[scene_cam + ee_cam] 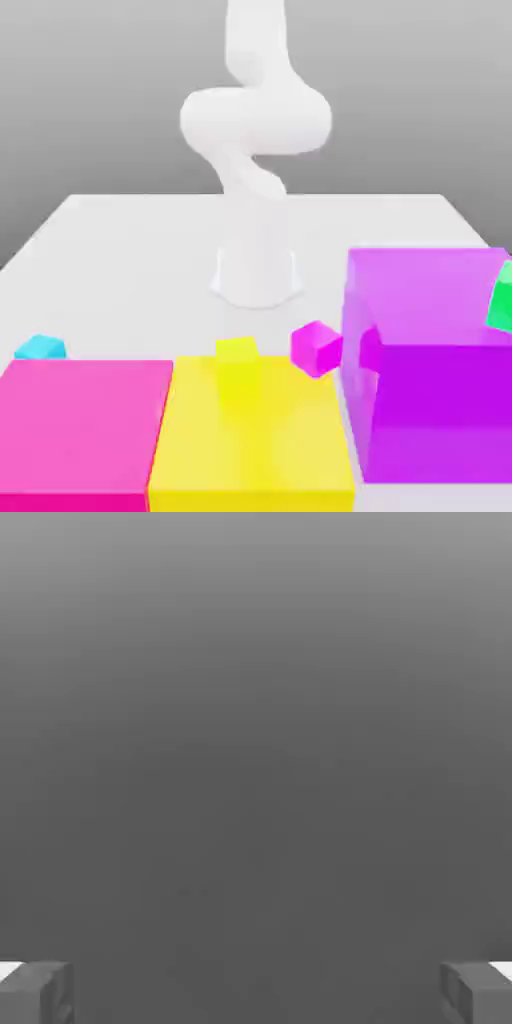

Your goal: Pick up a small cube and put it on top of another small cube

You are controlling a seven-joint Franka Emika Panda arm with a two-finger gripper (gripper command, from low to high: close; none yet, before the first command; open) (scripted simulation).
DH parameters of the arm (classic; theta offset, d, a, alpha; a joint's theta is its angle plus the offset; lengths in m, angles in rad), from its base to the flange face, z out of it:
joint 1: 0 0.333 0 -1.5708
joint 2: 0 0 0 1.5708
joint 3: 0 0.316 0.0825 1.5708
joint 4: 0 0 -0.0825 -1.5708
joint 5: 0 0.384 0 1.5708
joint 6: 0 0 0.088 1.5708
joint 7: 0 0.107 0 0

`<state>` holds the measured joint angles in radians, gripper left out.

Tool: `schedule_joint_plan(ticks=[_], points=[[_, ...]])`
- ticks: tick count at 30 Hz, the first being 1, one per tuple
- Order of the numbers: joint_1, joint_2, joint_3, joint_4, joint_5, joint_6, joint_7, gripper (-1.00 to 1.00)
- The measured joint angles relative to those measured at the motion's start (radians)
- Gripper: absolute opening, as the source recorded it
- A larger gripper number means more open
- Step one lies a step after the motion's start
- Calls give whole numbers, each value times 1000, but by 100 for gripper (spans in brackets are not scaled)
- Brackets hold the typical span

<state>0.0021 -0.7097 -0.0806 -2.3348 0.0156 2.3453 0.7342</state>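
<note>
The small cube (pixel 40 348), plain cyan, rests on the white table (pixel 130 260) at the exterior view's left, just behind the big pink block (pixel 85 425). In the hand view my gripper (pixel 256 997) is open: its two grey fingertips (pixel 40 994) stand far apart with nothing between them, and only a plain grey backdrop lies ahead. The white arm (pixel 255 130) rises from its base at the middle of the table and bends upward, well away from the cyan cube.
A big yellow block (pixel 255 440) and a big purple block (pixel 430 370) stand along the front. A small yellow cube (pixel 237 352) and a small magenta cube (pixel 316 346) show at the yellow block's back edge. A green cube (pixel 500 297) shows at the right edge.
</note>
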Motion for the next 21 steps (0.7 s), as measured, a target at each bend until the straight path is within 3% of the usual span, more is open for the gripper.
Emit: schedule_joint_plan(ticks=[14,21], points=[[-39,509,-429,-196,159,255,-422,0],[-179,766,-535,-291,256,379,-644,0]])
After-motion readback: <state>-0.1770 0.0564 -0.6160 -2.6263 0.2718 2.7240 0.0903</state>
